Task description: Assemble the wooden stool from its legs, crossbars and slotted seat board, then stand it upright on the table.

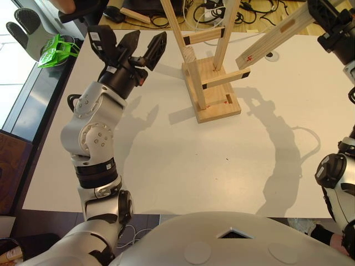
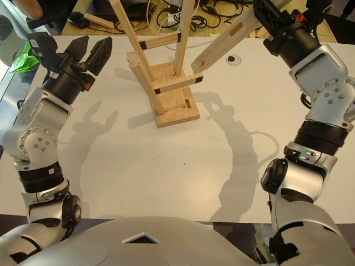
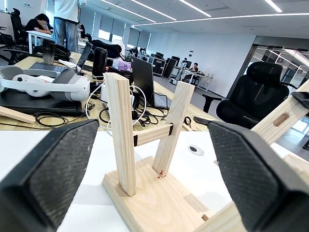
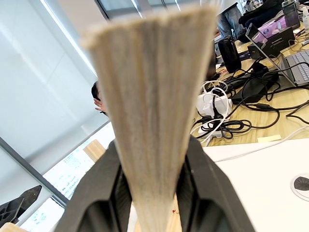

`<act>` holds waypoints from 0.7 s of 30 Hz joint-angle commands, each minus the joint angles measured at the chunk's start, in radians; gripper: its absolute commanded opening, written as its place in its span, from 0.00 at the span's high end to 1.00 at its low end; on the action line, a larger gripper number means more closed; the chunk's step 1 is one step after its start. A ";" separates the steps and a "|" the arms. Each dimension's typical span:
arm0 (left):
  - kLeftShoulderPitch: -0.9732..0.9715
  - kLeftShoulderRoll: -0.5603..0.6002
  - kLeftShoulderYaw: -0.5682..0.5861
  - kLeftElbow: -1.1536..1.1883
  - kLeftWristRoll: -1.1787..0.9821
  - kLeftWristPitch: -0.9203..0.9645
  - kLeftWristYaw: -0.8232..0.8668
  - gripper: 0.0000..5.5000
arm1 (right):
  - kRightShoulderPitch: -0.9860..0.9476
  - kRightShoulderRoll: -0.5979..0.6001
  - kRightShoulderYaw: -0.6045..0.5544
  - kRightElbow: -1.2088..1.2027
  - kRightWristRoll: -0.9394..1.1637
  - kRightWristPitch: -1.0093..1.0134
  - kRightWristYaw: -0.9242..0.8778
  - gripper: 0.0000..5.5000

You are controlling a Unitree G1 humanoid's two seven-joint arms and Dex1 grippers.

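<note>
Lying flat on the white bench (image 1: 194,166), the slotted seat board (image 1: 222,106) sat toward the far side, a little left of centre. Three legs stood in it, one nearer the robot and two beyond: the left leg (image 1: 180,39) leaned slightly, and the right leg (image 1: 226,33) rose just beside it. An upper crossbar (image 1: 205,37) joined the pair. A lower crossbar (image 1: 224,78) jutted from the nearer leg out over the board toward the robot's right, its far end free.

The right pincer (image 2: 266,19) was pinching a fourth leg (image 1: 277,36) near its upper end and held it tilted above the bench. That leg's lower end hung close to the tip of the free crossbar; whether they touched could not be told.

The left pincer (image 1: 132,49) hovered to the left of the board, apart from it, fingers spread wide and gripping nothing.
</note>
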 commanded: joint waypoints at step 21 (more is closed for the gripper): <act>-0.011 -0.009 -0.005 0.003 0.005 -0.011 0.010 0.24 | 0.069 0.019 0.009 -0.032 -0.022 -0.003 0.000 0.82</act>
